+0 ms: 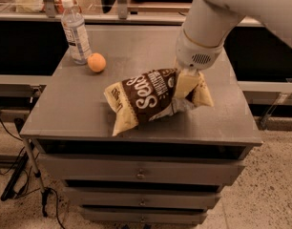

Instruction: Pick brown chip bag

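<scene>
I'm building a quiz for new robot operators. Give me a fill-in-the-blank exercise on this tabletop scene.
The gripper grips the brown chip bag at its pale ___ end.
The round fruit beside the water bottle is coloured ___.
The bag's big script lettering is ___.
Missing words: yellow; orange; white.

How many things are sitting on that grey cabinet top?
3. A water bottle at the back left, an orange fruit just beside it, and the brown chip bag in the middle, its right end under the robot's claw. Something small could hide behind the arm.
</scene>
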`<state>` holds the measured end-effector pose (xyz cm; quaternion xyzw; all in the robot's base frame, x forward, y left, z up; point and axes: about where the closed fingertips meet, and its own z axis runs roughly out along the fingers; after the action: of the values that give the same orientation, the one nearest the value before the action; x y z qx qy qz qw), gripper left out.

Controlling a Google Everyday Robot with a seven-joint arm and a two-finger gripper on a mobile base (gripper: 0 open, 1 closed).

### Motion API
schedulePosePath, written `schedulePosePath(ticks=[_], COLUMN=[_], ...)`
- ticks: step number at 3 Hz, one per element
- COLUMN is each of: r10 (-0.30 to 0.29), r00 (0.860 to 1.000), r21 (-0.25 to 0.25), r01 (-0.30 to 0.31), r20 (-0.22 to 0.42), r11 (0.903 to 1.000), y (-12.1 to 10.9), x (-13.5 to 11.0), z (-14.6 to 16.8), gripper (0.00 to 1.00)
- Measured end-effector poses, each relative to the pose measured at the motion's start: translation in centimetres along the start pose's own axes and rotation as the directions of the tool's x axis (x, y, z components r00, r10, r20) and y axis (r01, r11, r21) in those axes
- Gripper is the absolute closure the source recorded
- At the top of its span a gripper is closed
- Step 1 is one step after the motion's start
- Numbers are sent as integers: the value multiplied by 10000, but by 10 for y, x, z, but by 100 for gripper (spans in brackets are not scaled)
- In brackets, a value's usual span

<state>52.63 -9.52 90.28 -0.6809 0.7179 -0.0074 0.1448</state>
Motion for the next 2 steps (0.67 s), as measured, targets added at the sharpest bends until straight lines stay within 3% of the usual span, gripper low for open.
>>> schedulePosePath(ticks=[1,2], r10=[-100,-131], r00=[9999,9998], r21=[826,1293], r01=[95,112], r20=[55,140], r11=[9965,9915], y=[-22,-34], x=[-2,-5], z=[-43,-70], gripper=[100,100])
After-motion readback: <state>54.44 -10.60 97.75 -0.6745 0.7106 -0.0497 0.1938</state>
